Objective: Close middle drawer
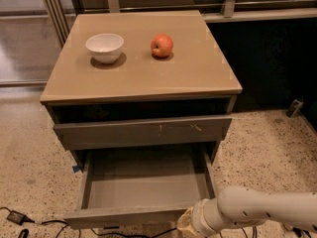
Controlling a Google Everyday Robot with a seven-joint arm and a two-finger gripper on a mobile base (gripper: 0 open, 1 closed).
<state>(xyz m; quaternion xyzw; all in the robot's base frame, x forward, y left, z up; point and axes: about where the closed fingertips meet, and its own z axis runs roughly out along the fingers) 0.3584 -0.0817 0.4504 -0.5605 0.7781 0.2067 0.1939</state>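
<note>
The middle drawer (143, 183) is pulled far out of the cabinet, showing its smooth grey empty interior; its plain front panel (124, 216) is at the bottom of the view. My gripper (186, 223), on the end of the white arm (257, 211), is at the right end of that front panel, at panel height. Whether it touches the panel is not visible. Above the open drawer is a grey drawer front with small pale scratches (143, 131), standing slightly proud of the cabinet.
A white bowl (104, 46) and a red apple (162, 45) sit on the cabinet top (198, 76). A black cable and plug (15, 217) lie on the speckled floor at the left. A small object (294, 107) stands on the floor at the right.
</note>
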